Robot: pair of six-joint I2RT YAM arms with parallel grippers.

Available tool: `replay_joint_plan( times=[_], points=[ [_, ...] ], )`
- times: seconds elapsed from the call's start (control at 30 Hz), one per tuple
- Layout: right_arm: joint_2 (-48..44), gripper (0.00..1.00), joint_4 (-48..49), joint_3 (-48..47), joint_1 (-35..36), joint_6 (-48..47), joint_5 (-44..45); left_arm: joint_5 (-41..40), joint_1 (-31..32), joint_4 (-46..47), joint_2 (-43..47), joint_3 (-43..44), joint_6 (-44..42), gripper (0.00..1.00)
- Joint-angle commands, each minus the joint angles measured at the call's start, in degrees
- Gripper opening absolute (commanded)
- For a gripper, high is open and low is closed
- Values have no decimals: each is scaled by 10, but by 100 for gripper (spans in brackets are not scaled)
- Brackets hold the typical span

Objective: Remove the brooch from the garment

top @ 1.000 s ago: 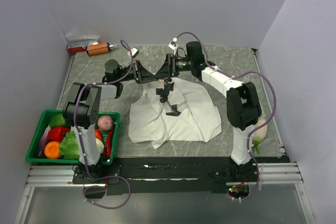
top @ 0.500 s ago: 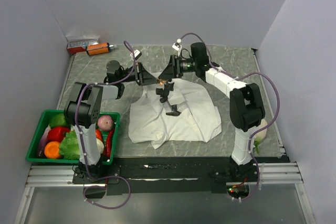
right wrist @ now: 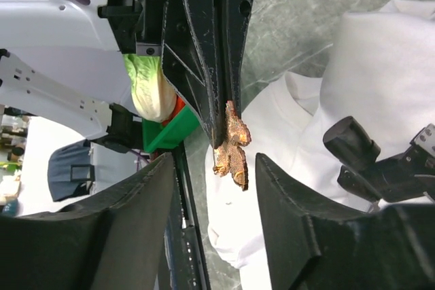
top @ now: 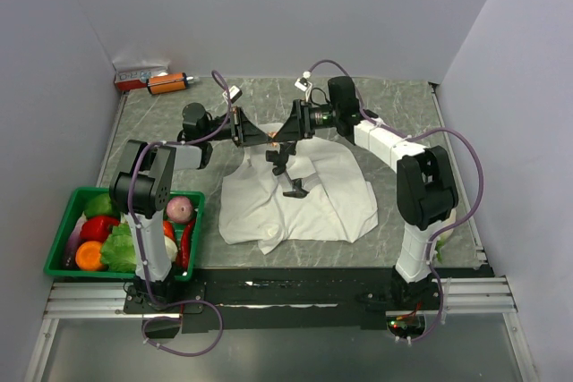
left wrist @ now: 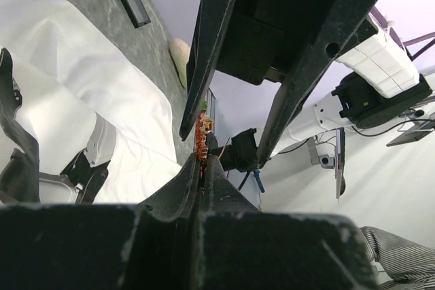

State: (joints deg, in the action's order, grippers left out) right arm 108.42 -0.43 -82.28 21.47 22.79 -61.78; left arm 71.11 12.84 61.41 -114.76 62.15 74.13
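Observation:
The garment (top: 309, 203) lies crumpled in the middle of the table, white with a black jointed object lying on it. Above its far edge my left gripper (top: 266, 136) is shut on the brooch (top: 274, 137), a tiny orange-red piece. The brooch (left wrist: 201, 135) sticks out of the closed left fingertips (left wrist: 202, 161), off the cloth (left wrist: 75, 66). My right gripper (top: 286, 133) faces the left one tip to tip. Its jaws (right wrist: 214, 164) stand open on either side of the brooch (right wrist: 232, 149) without touching it, the garment (right wrist: 380, 73) below.
A green basket (top: 59, 241) of vegetables stands at the near left beside the left arm's base. An orange bottle (top: 167, 83) and a small box (top: 139, 72) lie at the far left corner. A pale vegetable (top: 444, 221) lies by the right arm's base.
My right gripper has moved up to the left gripper's tip and opened a little wider, so its jaws now flank the brooch. The left gripper stays shut on the brooch.

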Motion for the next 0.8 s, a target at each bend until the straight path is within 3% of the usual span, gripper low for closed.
replay_joint_plan(
  times=[0.0,0.2,0.77],
  points=[
    [-21,55,-18,-20,4,-27,11,3,1,13,6,17,-14,1],
    [-13,50,-47,-28,8,-28,46,3,2,29,2,20,-6,1],
    [14,49,-113,-60,16,-46,125,10,1,35,4,24,-7,1]
  ],
)
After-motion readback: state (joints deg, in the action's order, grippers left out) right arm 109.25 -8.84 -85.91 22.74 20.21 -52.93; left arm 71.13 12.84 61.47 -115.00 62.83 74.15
